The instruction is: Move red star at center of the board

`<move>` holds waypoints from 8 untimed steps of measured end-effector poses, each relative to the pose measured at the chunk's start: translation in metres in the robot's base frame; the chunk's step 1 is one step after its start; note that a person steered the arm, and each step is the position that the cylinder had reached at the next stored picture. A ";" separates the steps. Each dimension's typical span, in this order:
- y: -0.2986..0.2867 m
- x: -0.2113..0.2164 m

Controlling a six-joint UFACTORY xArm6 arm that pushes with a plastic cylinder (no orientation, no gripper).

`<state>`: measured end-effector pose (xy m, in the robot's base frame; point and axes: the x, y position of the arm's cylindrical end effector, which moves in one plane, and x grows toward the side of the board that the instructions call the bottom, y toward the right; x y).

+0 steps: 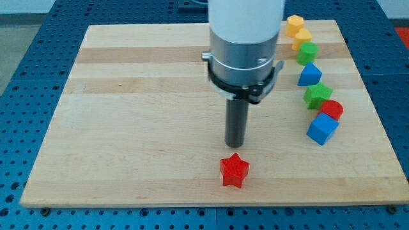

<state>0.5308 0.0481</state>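
While my tip (235,144) rests on the wooden board (128,128), it sits just above the red star (234,170), a narrow gap between; nothing touched, no jaws fitted.

A wooden tabletop (128,115) sits on a blue perforated base (25,51). Along the view's right edge, blocks run top to bottom: two yellow blocks (294,25) (301,36), a green block (307,52), a blue block (309,75), a green star (317,95), a red cylinder (331,109), and a blue cube (321,130).

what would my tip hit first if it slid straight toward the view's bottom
Probably the red star: it lies just below my tip, apart from it, nothing between. Depth is hard to judge.
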 end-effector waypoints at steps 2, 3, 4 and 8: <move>0.076 0.086; 0.000 0.060; -0.030 0.017; -0.065 0.016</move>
